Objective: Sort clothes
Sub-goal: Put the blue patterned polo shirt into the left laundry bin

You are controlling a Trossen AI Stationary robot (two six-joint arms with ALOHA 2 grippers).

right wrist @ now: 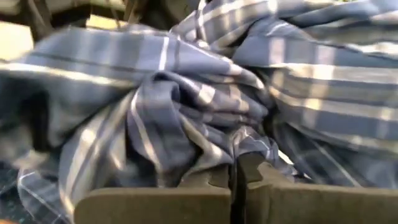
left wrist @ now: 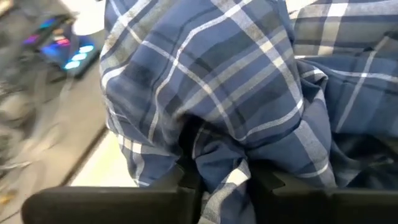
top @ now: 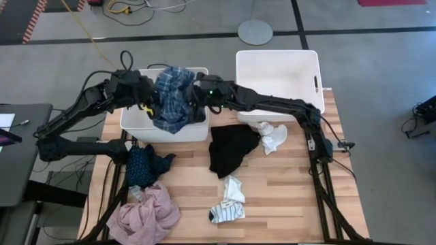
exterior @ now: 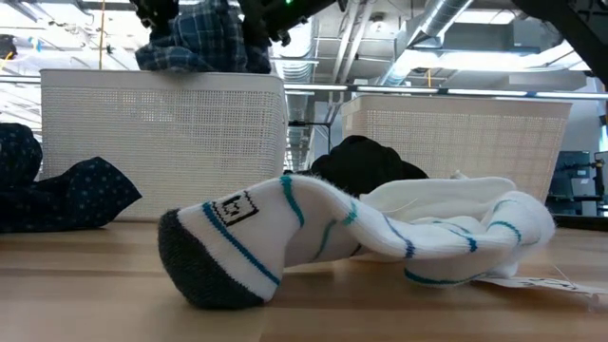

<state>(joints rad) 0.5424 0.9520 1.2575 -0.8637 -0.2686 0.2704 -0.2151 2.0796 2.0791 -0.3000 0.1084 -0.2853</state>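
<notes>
Only marking was a small black-bordered square patch with unreadable characters on the white teal-striped sock (exterior: 285, 242) lying in the foreground of the low view; nothing else carried legible text, brand or number.

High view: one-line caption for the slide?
Both grippers, left and right, pinch the blue plaid shirt above the left bin; other clothes lie on the table.

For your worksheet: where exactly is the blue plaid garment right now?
In the high view, the blue plaid garment hangs over the left white bin at the table's far side, pinched between the left gripper and right gripper, both jaws shut on it.
</notes>
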